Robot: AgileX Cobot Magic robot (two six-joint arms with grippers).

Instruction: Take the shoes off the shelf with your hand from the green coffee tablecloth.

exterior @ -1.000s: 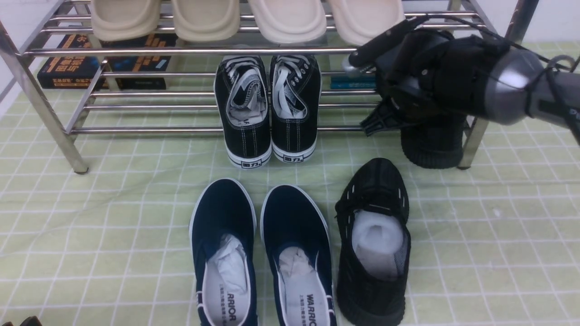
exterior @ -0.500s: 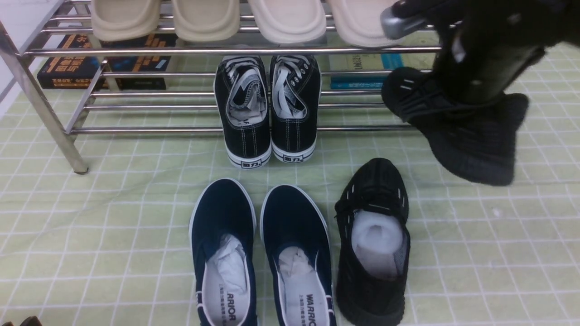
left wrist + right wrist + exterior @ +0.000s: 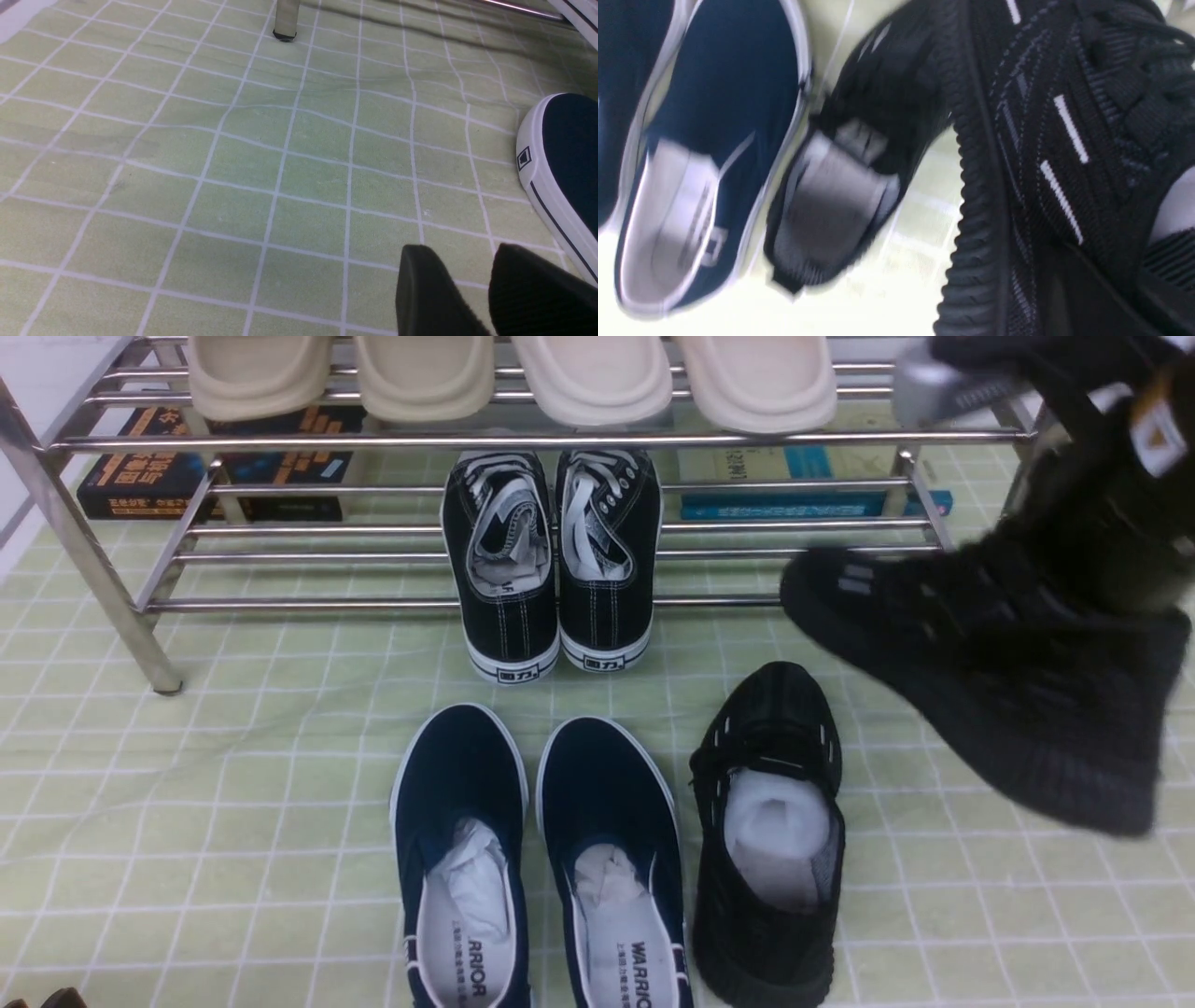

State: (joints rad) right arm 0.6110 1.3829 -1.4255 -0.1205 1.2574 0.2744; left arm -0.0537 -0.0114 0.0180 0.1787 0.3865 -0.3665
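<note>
Our right hand point(image 3: 1092, 476) is clamped on one black knit sneaker point(image 3: 1008, 681) and holds it in the air, tilted with its toe toward the left, in front of the right end of the steel shelf point(image 3: 373, 441) and clear of its bars (the picture is blurred there). The partner sneaker point(image 3: 770, 840) lies on the green checked cloth point(image 3: 187, 803), just beside the navy slip-ons point(image 3: 457, 775). Our left gripper point(image 3: 479, 284) hangs low over the cloth, fingers slightly parted, empty. Black lace-ups point(image 3: 504, 607) sit on the lower tier, beige slippers point(image 3: 597, 373) above, books point(image 3: 140, 476) behind.
</note>
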